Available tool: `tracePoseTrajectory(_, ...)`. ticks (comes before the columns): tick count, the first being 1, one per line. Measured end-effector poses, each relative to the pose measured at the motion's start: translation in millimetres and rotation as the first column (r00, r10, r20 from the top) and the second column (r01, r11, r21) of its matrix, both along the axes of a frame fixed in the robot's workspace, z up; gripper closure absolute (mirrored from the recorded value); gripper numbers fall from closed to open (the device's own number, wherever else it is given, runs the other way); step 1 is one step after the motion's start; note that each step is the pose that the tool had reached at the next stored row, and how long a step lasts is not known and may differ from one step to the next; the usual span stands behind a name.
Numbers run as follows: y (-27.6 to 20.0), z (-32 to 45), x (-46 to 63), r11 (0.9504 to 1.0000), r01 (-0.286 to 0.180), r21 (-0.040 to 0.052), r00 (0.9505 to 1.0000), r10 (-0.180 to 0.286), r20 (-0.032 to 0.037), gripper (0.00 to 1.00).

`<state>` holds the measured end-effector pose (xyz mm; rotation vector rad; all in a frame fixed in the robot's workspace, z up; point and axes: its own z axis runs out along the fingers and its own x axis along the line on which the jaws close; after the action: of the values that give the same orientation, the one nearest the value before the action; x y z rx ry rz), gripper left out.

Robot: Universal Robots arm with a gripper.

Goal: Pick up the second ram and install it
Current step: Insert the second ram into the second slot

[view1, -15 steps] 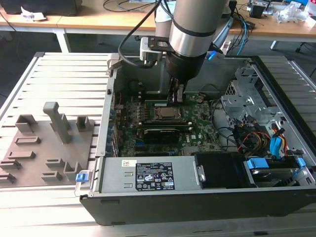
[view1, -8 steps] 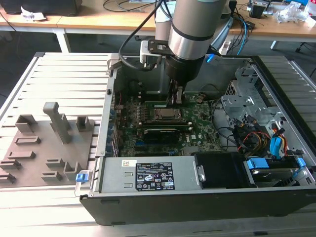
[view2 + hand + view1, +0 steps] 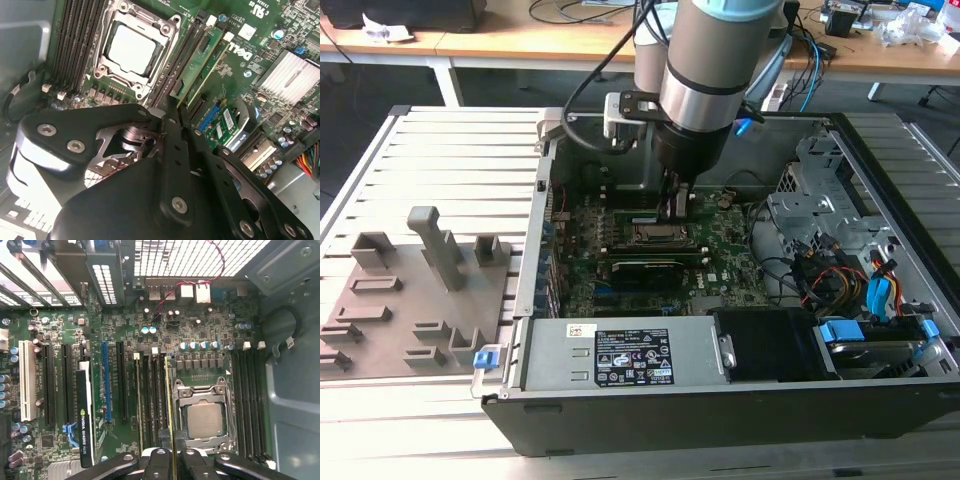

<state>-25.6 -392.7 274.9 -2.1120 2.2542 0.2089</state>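
The second ram is held on edge above the slots right beside the CPU socket, running along the socket's side. In the second wrist view its green face shows above the slot row. My gripper is shut on one end of the stick, a black finger on each side. Those fingers pinch the stick's end between them. In the exterior view my gripper reaches straight down into the open computer case, just behind the CPU socket. The stick is not seated.
Another thin stick stands two slots away. A black graphics card sits in the expansion slots. The case holds a power supply, a drive cage and loose cables. A grey tray with blocks lies at the exterior view's left.
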Motion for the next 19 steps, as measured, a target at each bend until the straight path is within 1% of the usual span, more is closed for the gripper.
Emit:
tracePoseTrajectory(2,0.0,-2.8,0.0,1.0,0.0,0.0,1.0,0.0,0.0,0.86)
tracePoseTrajectory(4,-0.4,-8.0,-0.2,1.0,0.0,0.0,1.0,0.0,0.0,0.86)
tracePoseTrajectory(5,-0.8,-9.4,-0.5,1.0,0.0,0.0,1.0,0.0,0.0001,0.86)
tracePoseTrajectory(8,-3.7,-12.3,-1.3,1.0,0.0,0.0,1.0,0.0,0.0001,0.86)
tracePoseTrajectory(10,-6.2,-17.3,-1.7,1.0,0.0,0.0,1.0,0.0,0.0,0.86)
tracePoseTrajectory(13,-6.4,-23.3,-1.7,1.0,0.0,0.0001,1.0,0.0,0.0001,0.86)
tracePoseTrajectory(19,-7.5,-29.1,-1.7,1.0,0.0,0.0,1.0,0.0,0.0001,0.86)
